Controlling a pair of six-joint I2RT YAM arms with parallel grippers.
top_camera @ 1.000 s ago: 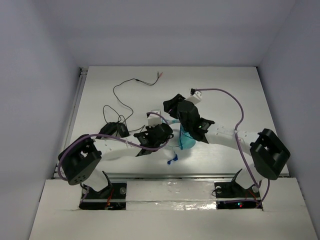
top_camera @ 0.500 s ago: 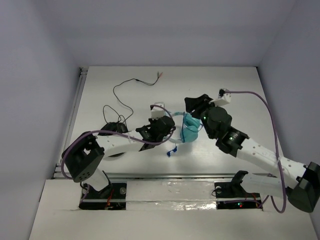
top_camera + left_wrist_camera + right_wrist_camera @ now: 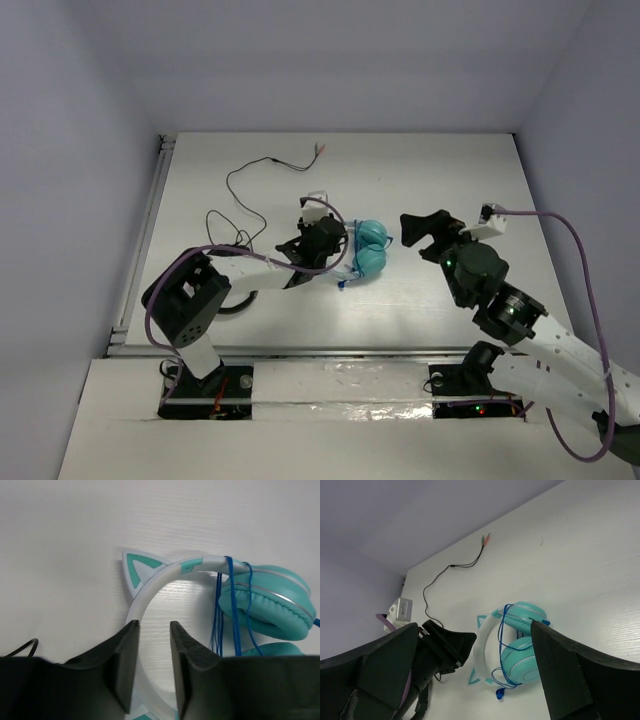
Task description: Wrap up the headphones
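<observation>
Your left gripper (image 3: 154, 627) holds its narrowly parted fingers above the pale headband of the teal cat-ear headphones (image 3: 270, 605), lying mid-frame on the white counter (image 3: 75, 540). It pinches nothing. Thin blue cord (image 3: 233, 610) loops the band. Right of them, your right gripper (image 3: 425, 222) hangs spread wide.

Overhead view, left wrist close, right wrist farther (headphones (image 3: 368, 256) in all)

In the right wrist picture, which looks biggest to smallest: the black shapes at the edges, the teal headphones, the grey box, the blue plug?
1. Black shapes: the right gripper's own fingers, large only because they sit right at the lens.
2. Headphones.
3. Grey box.
4. Blue plug.
</observation>
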